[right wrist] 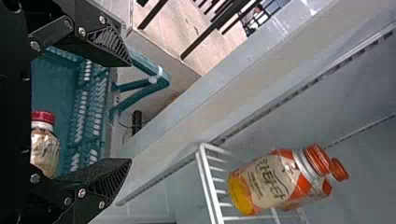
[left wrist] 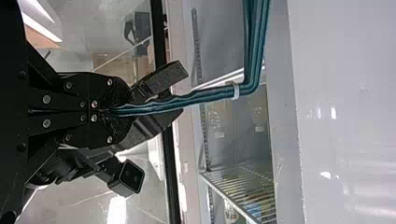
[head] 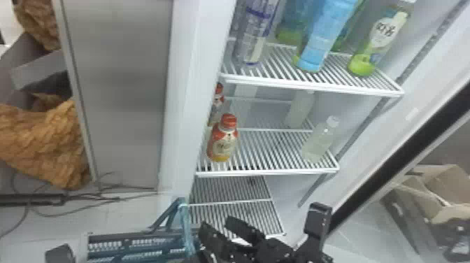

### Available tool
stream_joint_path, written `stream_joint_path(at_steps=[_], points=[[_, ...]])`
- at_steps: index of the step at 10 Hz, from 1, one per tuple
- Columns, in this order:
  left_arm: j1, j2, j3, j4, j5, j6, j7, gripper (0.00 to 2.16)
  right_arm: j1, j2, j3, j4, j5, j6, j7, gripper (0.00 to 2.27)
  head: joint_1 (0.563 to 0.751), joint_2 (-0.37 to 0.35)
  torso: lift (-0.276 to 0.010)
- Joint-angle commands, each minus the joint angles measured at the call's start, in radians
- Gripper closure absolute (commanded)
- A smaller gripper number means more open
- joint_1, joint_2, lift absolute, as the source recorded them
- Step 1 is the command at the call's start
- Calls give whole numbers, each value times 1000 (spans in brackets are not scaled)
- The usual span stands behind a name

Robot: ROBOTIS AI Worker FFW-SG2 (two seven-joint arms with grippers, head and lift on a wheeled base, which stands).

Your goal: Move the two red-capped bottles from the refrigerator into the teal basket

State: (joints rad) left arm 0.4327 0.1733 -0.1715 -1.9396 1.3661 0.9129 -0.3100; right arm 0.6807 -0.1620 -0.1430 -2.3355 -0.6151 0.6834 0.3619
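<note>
Beyond the open right hand (head: 217,224), head view, both red-capped bottles (head: 222,143) stand on a shelf (head: 276,154). Left wrist view: left hand (left wrist: 120,110) grips the basket handle (left wrist: 196,96). Right wrist view: with the bottles bunched, a skewed approach could topple one.

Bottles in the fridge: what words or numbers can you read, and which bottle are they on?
None I can quote for sure.
Front red-capped bottle: big dark letters, too blurred.
Red-capped bottle behind it: label mostly hidden.
Upper-shelf bottle with green bottom, on the right: dark letters, too blurred.
Blue bottle: faint marks, too small.
Purple-marked bottle: print too small.
</note>
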Motion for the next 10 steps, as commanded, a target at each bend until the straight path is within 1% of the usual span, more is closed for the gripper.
stream_joint_path(at_steps=[1, 4, 7, 10], points=[[2, 0, 0, -1, 2, 0, 0, 1134, 2, 4, -11, 3, 11, -31, 0, 326, 695, -350, -228], [2, 0, 0, -1, 2, 0, 0, 1134, 9, 15, -34, 8, 69, -178, -1, 326, 695, -350, -228], [4, 0, -4, -1, 2, 0, 0, 1136, 14, 30, -62, 25, 113, -325, -21, 329, 695, -350, -228], [2, 0, -10, -1, 4, 0, 0, 1136, 2, 48, -62, 89, 154, -534, -64, 328, 695, -350, -228]])
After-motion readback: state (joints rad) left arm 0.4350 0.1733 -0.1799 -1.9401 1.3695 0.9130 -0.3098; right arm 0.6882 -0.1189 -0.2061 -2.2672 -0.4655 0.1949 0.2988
